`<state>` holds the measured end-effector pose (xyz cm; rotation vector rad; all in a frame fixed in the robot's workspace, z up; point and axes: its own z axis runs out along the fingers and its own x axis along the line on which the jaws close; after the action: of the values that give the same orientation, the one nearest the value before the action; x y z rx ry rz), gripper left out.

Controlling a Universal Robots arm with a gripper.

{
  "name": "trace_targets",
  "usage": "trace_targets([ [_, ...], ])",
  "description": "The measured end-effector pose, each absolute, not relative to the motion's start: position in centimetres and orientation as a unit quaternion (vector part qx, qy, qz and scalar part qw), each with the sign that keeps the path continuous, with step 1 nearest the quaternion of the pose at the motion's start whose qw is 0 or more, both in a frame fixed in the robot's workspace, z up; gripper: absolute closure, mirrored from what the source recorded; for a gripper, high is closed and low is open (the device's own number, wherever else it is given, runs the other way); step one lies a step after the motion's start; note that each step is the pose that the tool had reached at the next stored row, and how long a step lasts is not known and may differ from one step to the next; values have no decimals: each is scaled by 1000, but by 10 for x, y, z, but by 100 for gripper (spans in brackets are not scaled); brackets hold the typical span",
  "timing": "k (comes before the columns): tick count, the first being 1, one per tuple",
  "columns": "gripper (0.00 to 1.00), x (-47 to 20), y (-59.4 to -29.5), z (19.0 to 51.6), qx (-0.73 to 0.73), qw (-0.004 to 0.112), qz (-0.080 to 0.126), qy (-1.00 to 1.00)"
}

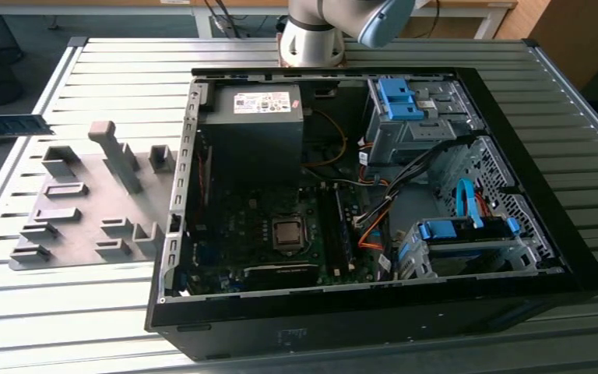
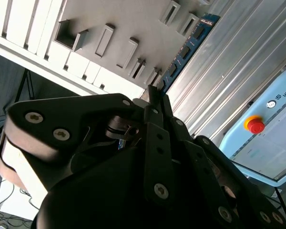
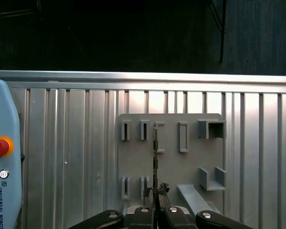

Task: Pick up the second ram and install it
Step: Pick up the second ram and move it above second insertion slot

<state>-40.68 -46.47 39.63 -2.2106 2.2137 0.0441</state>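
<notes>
while the open computer case [image 1: 382, 315] lies on the slatted table [image 1: 122, 70] with the grey fixture plate [image 1: 86, 206] at nine o'clock from it, on the exterior view's left, the gripper [image 3: 155, 191] hangs clear of the table with its jaws pressed onto one end of the second ram [image 3: 155, 152], pinching it. in the first wrist view the stick shows edge-on as a thin dark line running out from the gripper; in the second wrist view its blue face and dark chips show, with the plate's slotted blocks well behind it. judged from this, the pick-up is done and the ram is carried in the air. the install is left: the stick is out by the fixture plate, not at the motherboard [image 1: 268, 226] inside the case, and the long slots at three o'clock from the cpu socket [image 1: 289, 231] are too dark to read.
</notes>
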Motion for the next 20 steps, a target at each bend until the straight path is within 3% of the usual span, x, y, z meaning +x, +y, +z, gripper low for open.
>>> trace_targets([
  [20,86,-403,-465,397,-707,6,14,708],
])
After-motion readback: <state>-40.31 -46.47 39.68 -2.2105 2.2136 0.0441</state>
